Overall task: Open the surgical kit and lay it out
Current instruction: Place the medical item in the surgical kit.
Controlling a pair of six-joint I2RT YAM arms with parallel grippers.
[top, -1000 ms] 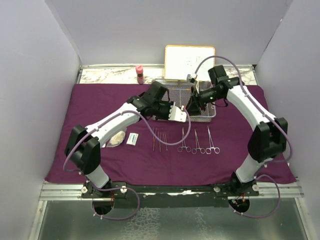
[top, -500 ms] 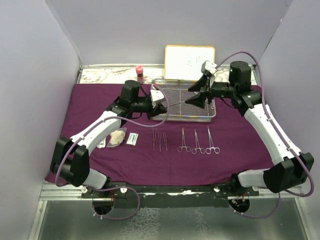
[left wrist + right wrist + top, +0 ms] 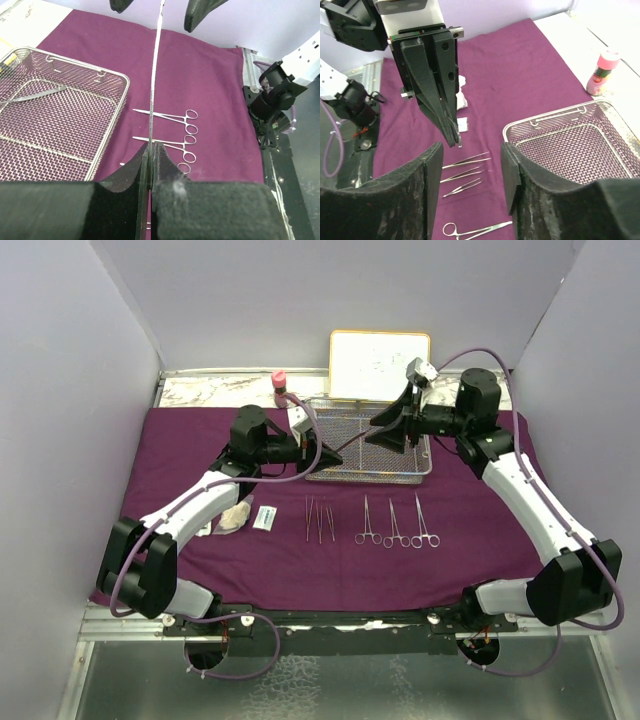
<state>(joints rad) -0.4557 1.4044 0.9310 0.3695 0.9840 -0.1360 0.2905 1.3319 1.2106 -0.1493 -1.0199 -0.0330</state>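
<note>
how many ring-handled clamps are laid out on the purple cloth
3, in a row on the cloth on the near side of the mesh tray: left clamp, middle clamp, right clamp. Another instrument lies in the tray; its kind is unclear.

Robot lab test cell, not a real clinic: plain pale panel walls [image 3: 90, 440] box in a tabletop [image 3: 210, 390] on three sides, and two white-and-black robot arms [image 3: 205, 500] are bolted to a bare aluminium rail [image 3: 340, 621] at its near edge. Staged props only: dark purple cloth wrap [image 3: 180, 440], rectangular silver wire-mesh tray [image 3: 368, 476], slim steel clamps [image 3: 396, 524], small framed whiteboard [image 3: 380, 362] standing at the back wall.
</note>
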